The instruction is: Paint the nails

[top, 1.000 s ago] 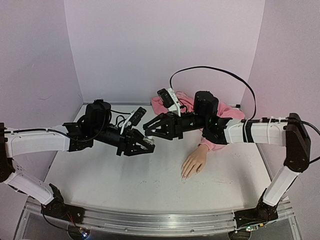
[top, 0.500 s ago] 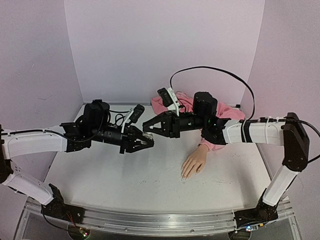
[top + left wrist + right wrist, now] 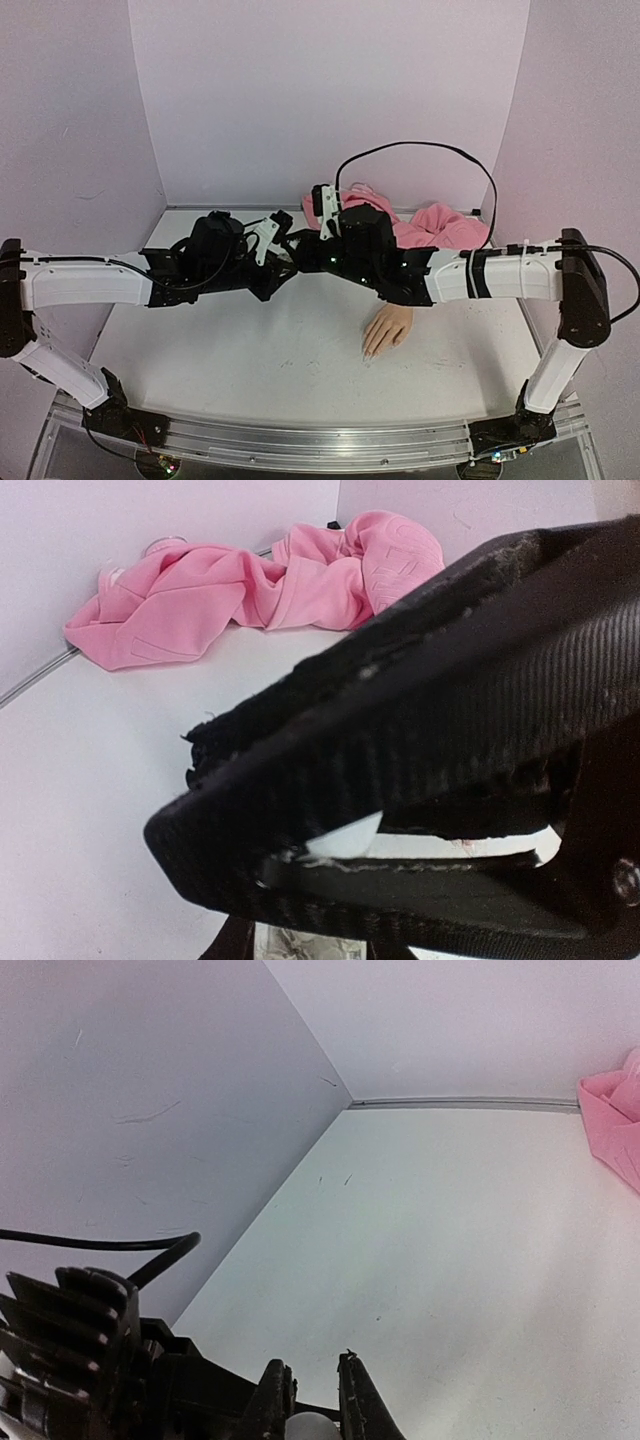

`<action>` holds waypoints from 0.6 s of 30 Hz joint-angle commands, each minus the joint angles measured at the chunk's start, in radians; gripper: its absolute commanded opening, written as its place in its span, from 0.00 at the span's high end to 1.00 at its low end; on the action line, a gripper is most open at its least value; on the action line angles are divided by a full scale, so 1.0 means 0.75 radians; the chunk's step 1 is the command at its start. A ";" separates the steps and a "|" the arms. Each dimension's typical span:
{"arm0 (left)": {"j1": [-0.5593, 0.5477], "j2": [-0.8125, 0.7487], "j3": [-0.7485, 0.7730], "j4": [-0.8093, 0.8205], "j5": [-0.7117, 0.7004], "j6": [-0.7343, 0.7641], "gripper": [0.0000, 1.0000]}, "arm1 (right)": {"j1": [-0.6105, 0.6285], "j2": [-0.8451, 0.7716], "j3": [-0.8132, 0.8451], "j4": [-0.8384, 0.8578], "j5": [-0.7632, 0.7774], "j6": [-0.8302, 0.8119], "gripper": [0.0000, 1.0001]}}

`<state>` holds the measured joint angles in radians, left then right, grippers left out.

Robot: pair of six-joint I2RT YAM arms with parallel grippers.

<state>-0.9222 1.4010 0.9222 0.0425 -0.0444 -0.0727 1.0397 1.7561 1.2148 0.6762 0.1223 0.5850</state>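
The beige mannequin hand (image 3: pixel 390 325) lies palm down on the white table, its pale nails (image 3: pixel 368 352) pointing to the near side. Both grippers meet left of and behind it. My left gripper (image 3: pixel 283 268) is shut on a tiny clear bottle (image 3: pixel 330 946), seen low in the left wrist view between its fingers (image 3: pixel 238 942). My right gripper (image 3: pixel 297 260) fills that view as big black jaws (image 3: pixel 430 730). In the right wrist view its fingers (image 3: pixel 360 1405) close on the bottle's white cap (image 3: pixel 312 1428). The bottle is hidden in the top view.
The pink hoodie (image 3: pixel 440 225) lies bunched at the back, its sleeve running to the hand; it also shows in the left wrist view (image 3: pixel 250 590) and the right wrist view (image 3: pixel 615 1120). Pale walls (image 3: pixel 150 1110) enclose the table. A black cable (image 3: pixel 420 150) arcs above the right arm.
The right arm has swung left and lower, and the left gripper has moved right. The two grippers, together before, still meet, with the right fingers around the cap.
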 commanded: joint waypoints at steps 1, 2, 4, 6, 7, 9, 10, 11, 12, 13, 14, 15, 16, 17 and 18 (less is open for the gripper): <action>0.029 -0.048 0.055 0.207 -0.117 -0.002 1.00 | 0.087 -0.019 0.015 -0.009 -0.088 -0.015 1.00; 0.028 -0.066 0.032 0.206 -0.099 0.000 1.00 | 0.071 -0.037 0.008 0.012 -0.133 -0.041 0.94; 0.029 -0.107 -0.019 0.204 -0.067 0.006 1.00 | 0.022 -0.074 -0.004 0.023 -0.242 -0.088 0.68; 0.029 -0.144 -0.075 0.203 -0.034 0.009 1.00 | -0.044 -0.112 -0.024 0.036 -0.404 -0.148 0.52; 0.030 -0.162 -0.104 0.203 -0.015 0.006 1.00 | -0.078 -0.135 -0.041 0.045 -0.487 -0.175 0.42; 0.040 -0.200 -0.150 0.202 0.045 0.002 1.00 | -0.148 -0.186 -0.093 0.106 -0.695 -0.219 0.24; 0.050 -0.221 -0.168 0.201 0.132 -0.002 1.00 | -0.181 -0.203 -0.114 0.132 -0.801 -0.243 0.18; 0.062 -0.240 -0.182 0.201 0.232 -0.007 1.00 | -0.205 -0.217 -0.134 0.146 -0.896 -0.268 0.13; 0.072 -0.257 -0.191 0.203 0.339 -0.014 1.00 | -0.224 -0.228 -0.146 0.154 -0.970 -0.294 0.07; 0.080 -0.267 -0.188 0.204 0.453 -0.019 1.00 | -0.232 -0.236 -0.158 0.158 -1.037 -0.321 0.03; 0.082 -0.268 -0.178 0.208 0.579 -0.018 1.00 | -0.236 -0.239 -0.164 0.161 -1.104 -0.341 0.02; 0.082 -0.261 -0.151 0.210 0.707 -0.025 1.00 | -0.239 -0.238 -0.164 0.166 -1.164 -0.355 0.02; 0.081 -0.245 -0.124 0.212 0.843 -0.040 1.00 | -0.239 -0.236 -0.162 0.173 -1.218 -0.359 0.02; 0.082 -0.222 -0.096 0.221 0.963 -0.065 1.00 | -0.239 -0.232 -0.158 0.188 -1.253 -0.353 0.02; 0.082 -0.191 -0.065 0.236 1.067 -0.100 1.00 | -0.239 -0.227 -0.156 0.211 -1.286 -0.336 0.02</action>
<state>-0.8600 1.2385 0.7822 0.1257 0.3286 -0.0879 0.8436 1.6218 1.0962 0.7319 -0.5751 0.3748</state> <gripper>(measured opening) 0.208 0.982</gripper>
